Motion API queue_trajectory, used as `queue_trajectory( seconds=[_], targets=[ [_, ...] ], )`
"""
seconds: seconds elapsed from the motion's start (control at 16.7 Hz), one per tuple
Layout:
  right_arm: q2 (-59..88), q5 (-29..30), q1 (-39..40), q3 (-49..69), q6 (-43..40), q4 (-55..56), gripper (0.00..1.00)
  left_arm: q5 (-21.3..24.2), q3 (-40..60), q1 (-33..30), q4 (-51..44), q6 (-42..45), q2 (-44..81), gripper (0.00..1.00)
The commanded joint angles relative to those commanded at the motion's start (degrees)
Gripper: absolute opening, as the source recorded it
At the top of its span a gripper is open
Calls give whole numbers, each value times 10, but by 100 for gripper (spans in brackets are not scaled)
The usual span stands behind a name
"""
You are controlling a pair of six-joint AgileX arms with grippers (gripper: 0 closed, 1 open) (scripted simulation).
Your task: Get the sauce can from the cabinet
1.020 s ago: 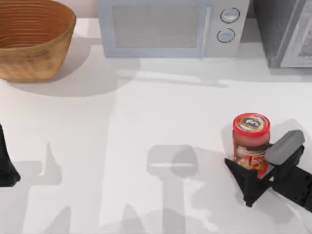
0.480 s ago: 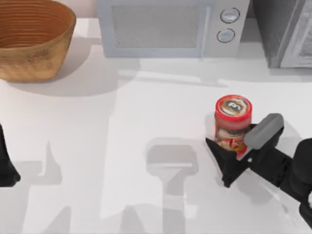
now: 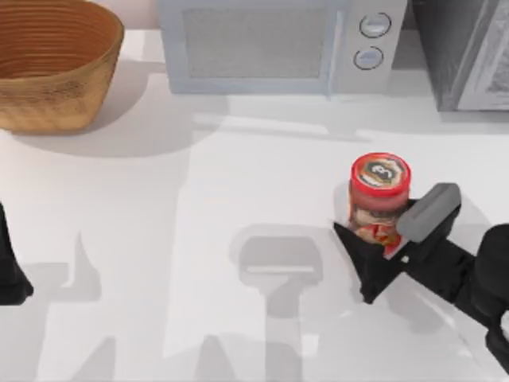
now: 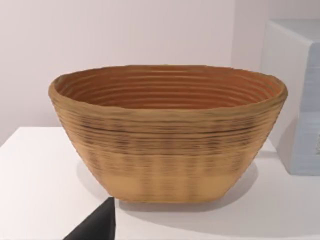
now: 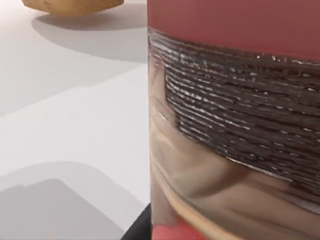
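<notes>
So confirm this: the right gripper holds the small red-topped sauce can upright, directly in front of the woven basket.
Wrong place. The top view shows the right gripper holding the small red-topped sauce can upright in front of the pale grey microwave, far from the woven basket.

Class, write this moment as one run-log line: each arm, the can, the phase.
right gripper: shut on sauce can | can: upright, out on table, clear of cabinet | left arm: parked, table's left edge | phase: carrying
</notes>
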Motion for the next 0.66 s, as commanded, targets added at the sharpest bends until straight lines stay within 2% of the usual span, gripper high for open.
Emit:
queue_trajectory(
  seconds=[0.3, 0.66],
  targets=[
    [0, 0, 0, 0, 0, 0, 98, 0, 0, 0, 0, 0, 0, 100],
    [0, 0, 0, 0, 0, 0, 100, 0, 0, 0, 0, 0, 0, 100]
  ],
)
